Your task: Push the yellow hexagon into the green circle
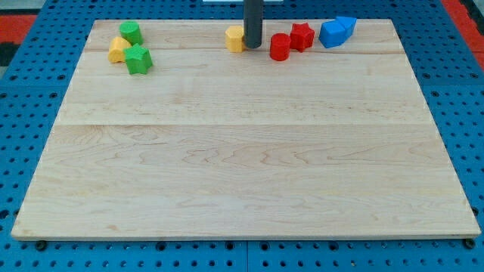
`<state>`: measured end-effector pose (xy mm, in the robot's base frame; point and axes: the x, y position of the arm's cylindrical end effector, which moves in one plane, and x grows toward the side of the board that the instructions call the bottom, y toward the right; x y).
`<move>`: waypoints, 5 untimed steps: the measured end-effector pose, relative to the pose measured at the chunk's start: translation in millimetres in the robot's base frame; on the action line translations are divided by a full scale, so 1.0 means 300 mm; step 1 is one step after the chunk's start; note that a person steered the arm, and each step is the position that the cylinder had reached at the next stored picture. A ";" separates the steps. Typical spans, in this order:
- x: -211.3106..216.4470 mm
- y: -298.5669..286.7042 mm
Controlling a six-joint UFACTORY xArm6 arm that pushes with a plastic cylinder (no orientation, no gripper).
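— Yellow hexagon [235,38]: where do you see it?

— You'll find it near the wooden table's [242,166] top edge, a little left of the middle, touching my tip [252,47] on its right. No long axis or facing can be made out.

— And the green circle [131,32]?

— It's by the top-left corner, beside a yellow block [118,50] and a green star [139,60], well apart from the hexagon.

— Any writing? A claw?

— You'll read no lettering; only a bare rod, holding nothing.
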<state>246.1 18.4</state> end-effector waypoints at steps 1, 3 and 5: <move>-0.014 -0.110; -0.135 -0.120; -0.076 -0.139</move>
<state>223.4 -23.1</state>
